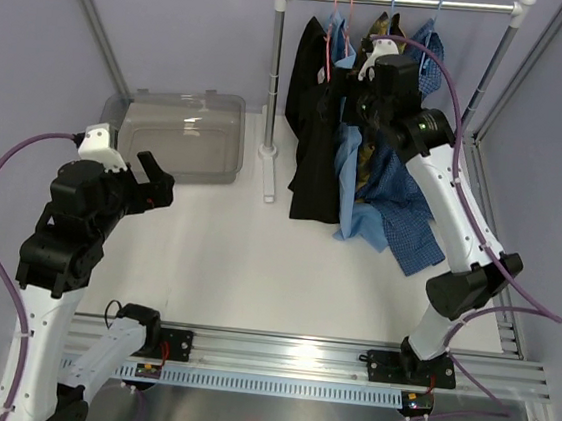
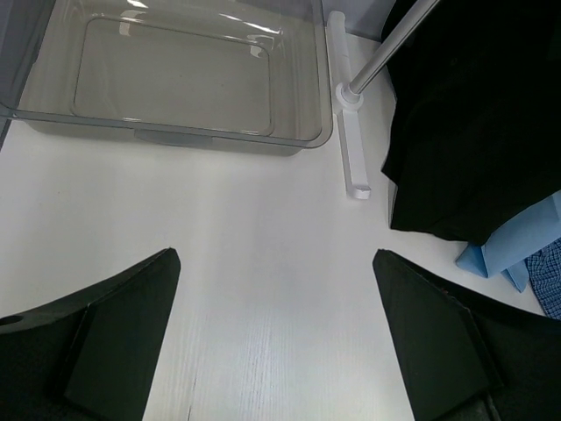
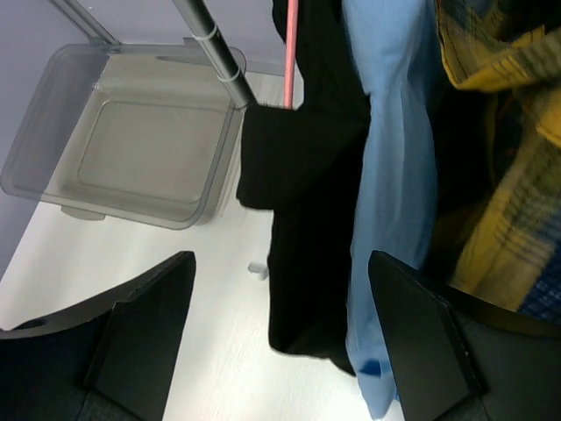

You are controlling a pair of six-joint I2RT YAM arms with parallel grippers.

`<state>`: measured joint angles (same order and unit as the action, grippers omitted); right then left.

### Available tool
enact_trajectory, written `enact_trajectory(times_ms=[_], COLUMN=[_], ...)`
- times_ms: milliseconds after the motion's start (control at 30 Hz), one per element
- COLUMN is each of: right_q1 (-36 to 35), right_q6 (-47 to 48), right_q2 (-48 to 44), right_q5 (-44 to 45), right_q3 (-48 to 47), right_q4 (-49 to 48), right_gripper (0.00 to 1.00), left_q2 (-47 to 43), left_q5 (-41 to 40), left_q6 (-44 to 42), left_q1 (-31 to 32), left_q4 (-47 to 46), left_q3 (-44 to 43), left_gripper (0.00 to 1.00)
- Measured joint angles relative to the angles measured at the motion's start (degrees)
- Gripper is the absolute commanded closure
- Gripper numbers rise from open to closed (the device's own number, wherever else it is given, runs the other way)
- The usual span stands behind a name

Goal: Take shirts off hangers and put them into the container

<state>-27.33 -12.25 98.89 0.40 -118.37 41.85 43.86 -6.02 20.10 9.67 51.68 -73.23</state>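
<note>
**Four shirts on the rail, nothing in the container, both grippers open**

The white table (image 1: 255, 268) is bounded at its far edge by the silver rail (image 1: 404, 0), which is carried on two posts. All four garments are hung from it in one tight bunch. The black shirt (image 1: 311, 163) is placed leftmost and the light blue shirt (image 1: 348, 177) just beside it. The plaid shirt (image 3: 500, 158) is partly hidden behind the arm. The dark blue check shirt (image 1: 405, 224) is rightmost, with its tails spilled onto the table. None is judged to have been removed yet.

The container (image 1: 174, 171) is set at the far left, just beside the foot of the left post, and nothing is seen in it. This spot is presumably chosen so that the left arm can reach it.

The right gripper (image 3: 276, 263) is held high among the garments with its jaws spread wide and the black shirt's edge framed between them. No cloth is seen pinched, so a grasp is judged to be in preparation.

The left gripper (image 2: 276, 259) is held over bare table near the container. Its jaws are fully spread with nothing between them, seemingly ready to receive.

A pink hanger (image 3: 288, 53) is seen inside the black shirt, and light blue hanger hooks (image 1: 393, 3) are looped over the rail.
</note>
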Motion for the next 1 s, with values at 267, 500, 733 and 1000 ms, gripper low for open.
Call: enact_trajectory(times_ms=[267,500,733,1000], right_q1=[-0.5,-1.1,-1.1,-1.1], right_q6=[-1.1,-1.0,0.1,3.4], right_q2=[7.5,10.0,12.7,12.5], right_q5=[1.8,2.1,3.5,4.0], right_q3=[-6.8,-6.9,-8.0,-8.5], right_q4=[-0.1,-0.3,-1.5,-1.8], right_gripper=[0.26,0.43,0.76,1.0], left_q2=[-5.3,-8.1,-9.9,-11.3], left_q5=[0.0,0.2,0.8,0.9], left_q6=[1.6,3.3,4.4,4.4], left_q1=[0.0,0.0,0.0,0.0], left_q4=[0.1,0.2,0.2,0.4], left_q3=[2.9,6.2,7.1,7.4], left_gripper=[0.01,0.01,0.01,0.01])
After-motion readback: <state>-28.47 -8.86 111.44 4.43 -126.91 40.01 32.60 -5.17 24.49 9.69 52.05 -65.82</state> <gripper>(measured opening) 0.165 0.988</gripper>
